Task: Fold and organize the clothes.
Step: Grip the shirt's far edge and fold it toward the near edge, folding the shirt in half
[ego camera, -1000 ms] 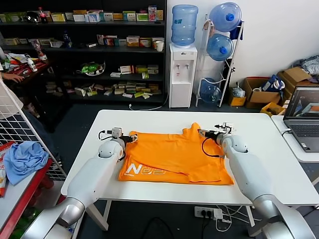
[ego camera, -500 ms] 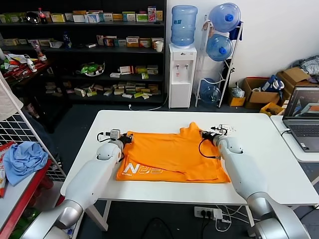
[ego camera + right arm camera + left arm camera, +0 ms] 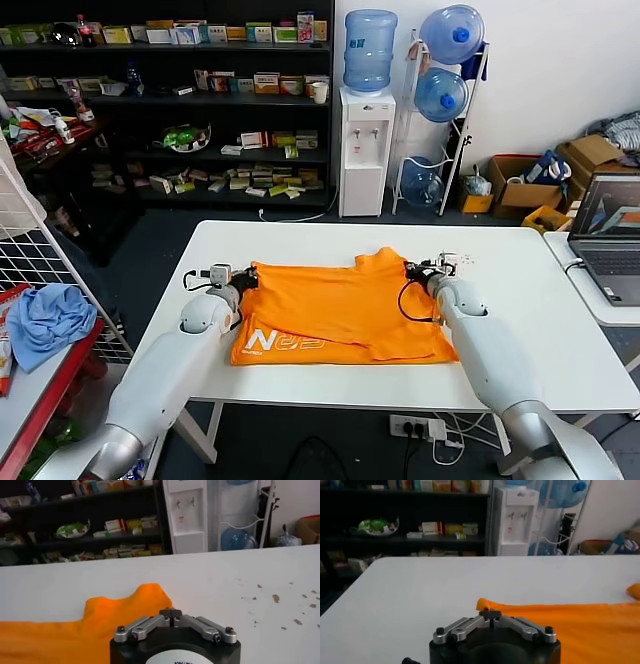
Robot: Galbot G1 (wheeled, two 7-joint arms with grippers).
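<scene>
The orange T-shirt [image 3: 345, 305] lies folded on the white table [image 3: 300, 240], with its white "N" logo [image 3: 285, 343] at the near left. My left gripper [image 3: 243, 279] is shut on the shirt's far left corner; in the left wrist view the closed tips [image 3: 490, 614] pinch the orange edge [image 3: 580, 625]. My right gripper [image 3: 411, 272] is shut at the shirt's far right edge by the raised sleeve; in the right wrist view the closed tips [image 3: 171, 613] sit against the orange fabric [image 3: 100, 625]. The far edge runs nearly straight from the left gripper to about the middle, then bunches into a hump near the right gripper.
An open laptop [image 3: 610, 240] stands on a second table at the right. A light blue cloth [image 3: 48, 318] lies on a red cart beside a wire rack at the left. Bare table lies beyond the shirt. Small brown specks [image 3: 275, 598] mark the table's right part.
The left gripper has moved left and the two grippers are farther apart. The shirt's far edge still bulges near the right gripper, and the whole shirt has shifted slightly left and away.
</scene>
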